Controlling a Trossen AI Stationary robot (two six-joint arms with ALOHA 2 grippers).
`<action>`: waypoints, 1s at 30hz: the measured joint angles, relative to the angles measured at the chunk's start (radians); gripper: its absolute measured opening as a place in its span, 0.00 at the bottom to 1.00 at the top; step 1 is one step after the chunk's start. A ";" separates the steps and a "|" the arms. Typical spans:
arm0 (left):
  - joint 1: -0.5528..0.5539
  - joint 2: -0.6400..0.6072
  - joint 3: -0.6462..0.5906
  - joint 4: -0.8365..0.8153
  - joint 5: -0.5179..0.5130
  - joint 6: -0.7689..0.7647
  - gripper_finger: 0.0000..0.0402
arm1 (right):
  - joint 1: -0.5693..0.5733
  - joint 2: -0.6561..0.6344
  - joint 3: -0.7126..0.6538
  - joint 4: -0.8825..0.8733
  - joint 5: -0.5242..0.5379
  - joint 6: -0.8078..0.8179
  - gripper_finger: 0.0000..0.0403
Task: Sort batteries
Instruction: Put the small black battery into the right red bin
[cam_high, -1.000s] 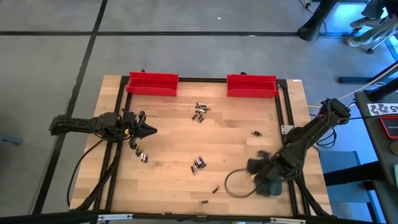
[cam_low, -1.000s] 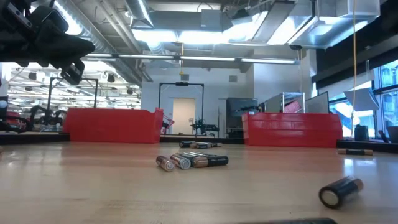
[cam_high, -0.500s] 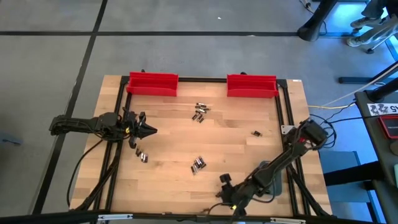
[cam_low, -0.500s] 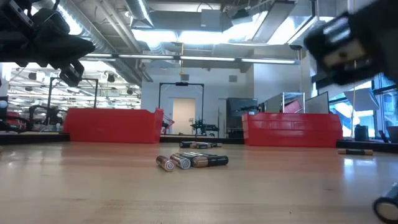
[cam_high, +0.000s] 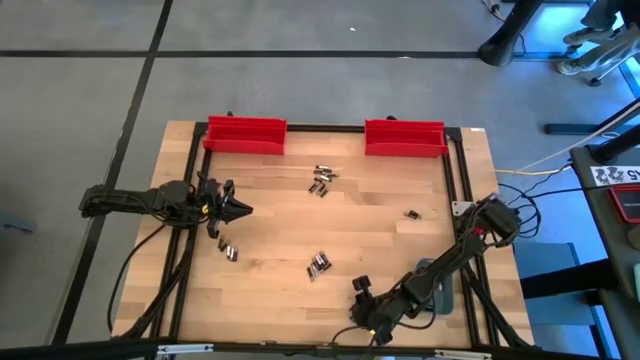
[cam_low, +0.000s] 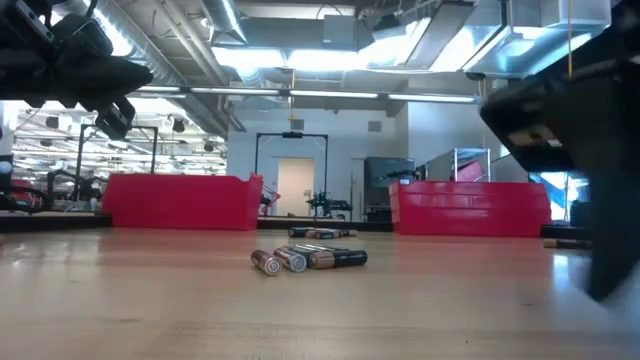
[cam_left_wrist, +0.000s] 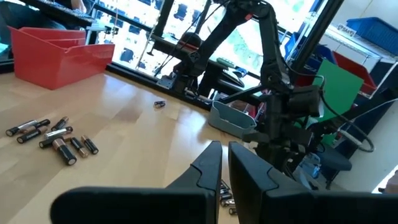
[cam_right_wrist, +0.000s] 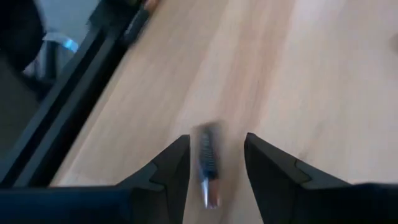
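Observation:
Small dark batteries with silvery ends lie on the wooden table: a cluster at the far middle (cam_high: 321, 180), one alone at the right (cam_high: 411, 214), a cluster at the middle (cam_high: 319, 264) that also shows in the low view (cam_low: 308, 259), and a small group near my left gripper. My left gripper (cam_high: 240, 210) hovers shut and empty over the table's left side. My right gripper (cam_high: 362, 306) is low near the front edge. It is open, its fingers on either side of one blurred battery (cam_right_wrist: 208, 163) lying on the table.
Two red bins (cam_high: 246, 133) (cam_high: 405, 137) stand at the far edge. A grey-blue case (cam_high: 441, 285) lies at the near right, beside the right arm. A black frame (cam_high: 457, 170) runs along the table's sides. Bare wood lies between the battery groups.
My right gripper has swung from above the grey-blue case toward the table's left and near edge, and down close to the wood. It now stands over a battery by the front edge. In the low view the spot where that battery showed is now bare wood, with the right arm to the right of it.

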 joint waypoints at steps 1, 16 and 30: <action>0.000 0.000 0.000 0.000 0.000 -0.001 0.05 | 0.000 0.012 -0.001 0.002 -0.012 -0.001 0.37; 0.000 0.000 0.000 0.000 0.000 -0.006 0.05 | -0.027 0.058 0.002 -0.018 0.023 0.103 0.06; 0.000 0.000 0.000 0.000 0.000 -0.118 0.05 | -0.245 -0.331 -0.009 -0.407 0.248 -0.018 0.04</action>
